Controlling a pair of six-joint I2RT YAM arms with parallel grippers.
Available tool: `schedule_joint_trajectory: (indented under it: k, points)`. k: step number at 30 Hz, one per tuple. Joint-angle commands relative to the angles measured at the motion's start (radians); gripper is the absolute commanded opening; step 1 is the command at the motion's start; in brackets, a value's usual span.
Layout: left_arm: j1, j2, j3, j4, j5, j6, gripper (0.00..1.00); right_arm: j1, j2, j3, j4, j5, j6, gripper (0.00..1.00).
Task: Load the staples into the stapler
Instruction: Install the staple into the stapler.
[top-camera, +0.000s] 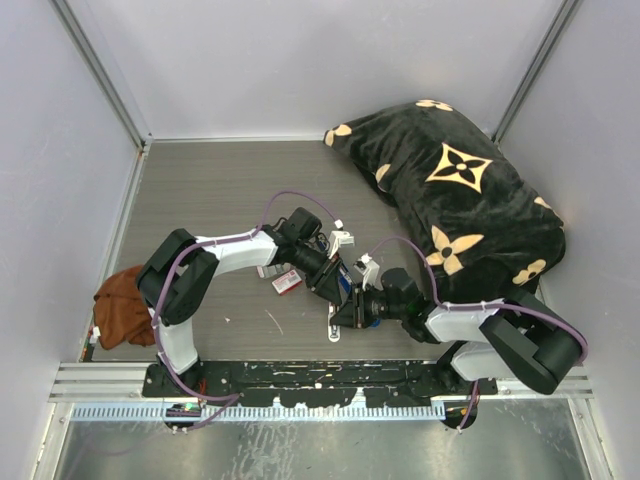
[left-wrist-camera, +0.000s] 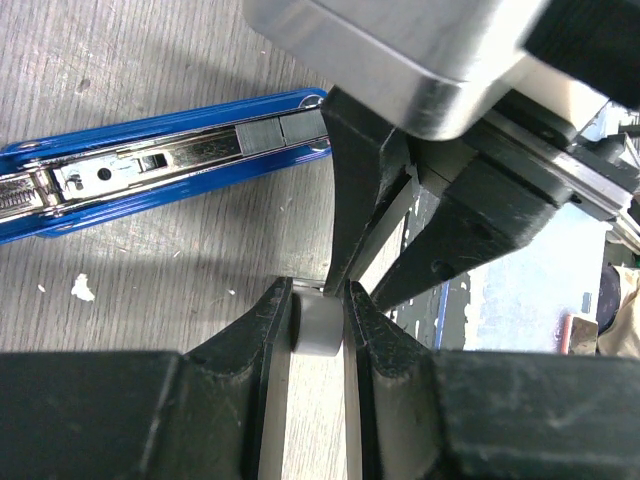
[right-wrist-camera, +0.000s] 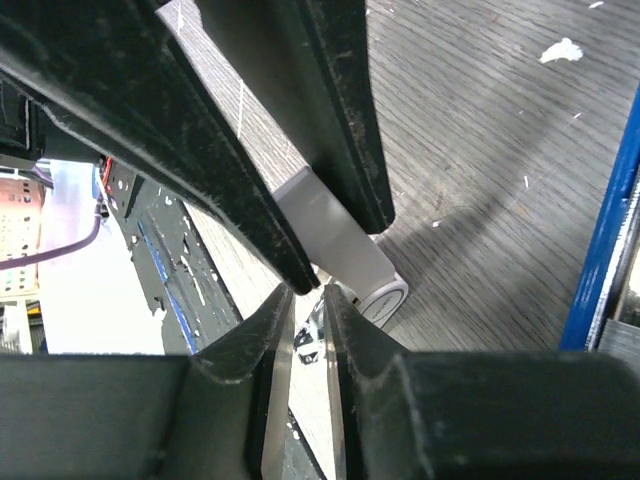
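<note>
A: Where's the stapler?

B: Mid-table, lying flat, channel facing up. There's a grey block in the channel nr one end. Prob. the staples. Looks seated, not tilted.

A: L gripper?

B: Clamped on the white piece, one finger each side. Piece lies low on the wood, near the stapler but apart from it.

A: R gripper?

B: Tips are right at the piece's rounded end, jaws w/ a thin gap. Can't tell if it's pinching anything.

A: So what's the step?

B: My guess: staples are in, so what's left is pushing them home & closing the stapler. Both grippers are crowded on the piece tho, fingers nearly in contact.

A: How to do it well?

B: Separate first, w/ one arm backing off before the other moves. Then come at the stapler from above and press along its length. Pushing sideways could make the block jump the channel. One gripper should steady the blue body.

A: Room?

B: Box is just left of the grippers, so it's tight there. Blanket fills the far right. Cloth is near left, well apart. Bare wood far left & far centre is the best exit for the L arm. R arm should pull near-right, toward its base.
</note>
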Motion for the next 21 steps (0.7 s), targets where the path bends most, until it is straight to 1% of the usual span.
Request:
schedule_joint_trajectory:
  k: [1, 3, 7, 13, 15, 19, 21]
  points:
    - [-0.01, 0.003, 0.025, -0.019, 0.024, 0.017, 0.0, -0.003, -0.036, -0.021, -0.006, 0.054, -0.026, 0.28]
    - [-0.01, 0.004, 0.026, -0.02, 0.022, 0.016, 0.0, -0.004, -0.048, -0.022, -0.019, 0.06, -0.03, 0.31]
    - [-0.01, 0.003, 0.027, -0.019, 0.019, 0.015, 0.0, -0.004, -0.083, -0.016, -0.042, 0.062, -0.03, 0.33]
    - [-0.011, 0.005, 0.029, -0.018, 0.007, 0.008, 0.0, -0.003, -0.183, 0.014, -0.144, 0.082, -0.037, 0.34]
    - [-0.011, 0.006, 0.031, -0.018, -0.008, 0.0, 0.0, -0.003, -0.227, 0.03, -0.21, 0.115, -0.036, 0.34]
    - [-0.011, 0.01, 0.043, -0.027, -0.071, -0.04, 0.0, 0.013, -0.316, 0.09, -0.439, 0.276, 0.004, 0.34]
    - [-0.011, 0.014, 0.051, -0.04, -0.101, -0.075, 0.0, 0.026, -0.369, 0.099, -0.509, 0.342, 0.05, 0.34]
